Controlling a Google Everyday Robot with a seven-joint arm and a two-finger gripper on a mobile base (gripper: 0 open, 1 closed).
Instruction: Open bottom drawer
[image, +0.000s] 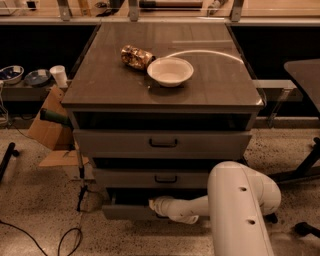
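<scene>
- Gripper (155, 205) sits low against the centre front of the bottom drawer (125, 212); it is shut, but cannot tell whether it grips anything.
- Bottom drawer is lowest of three, pulled slightly out, its inside dark and contents unseen.
- White bowl (170, 71) on the cabinet top (110, 87) is empty, with a can lying on its side just beside it.

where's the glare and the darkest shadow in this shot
Camera view: a bright curved glare streak arcs across the cabinet top right of the white bowl; deepest shadow fills the gaps above each drawer, including the bottom drawer, where the end effector is at its front.
</scene>
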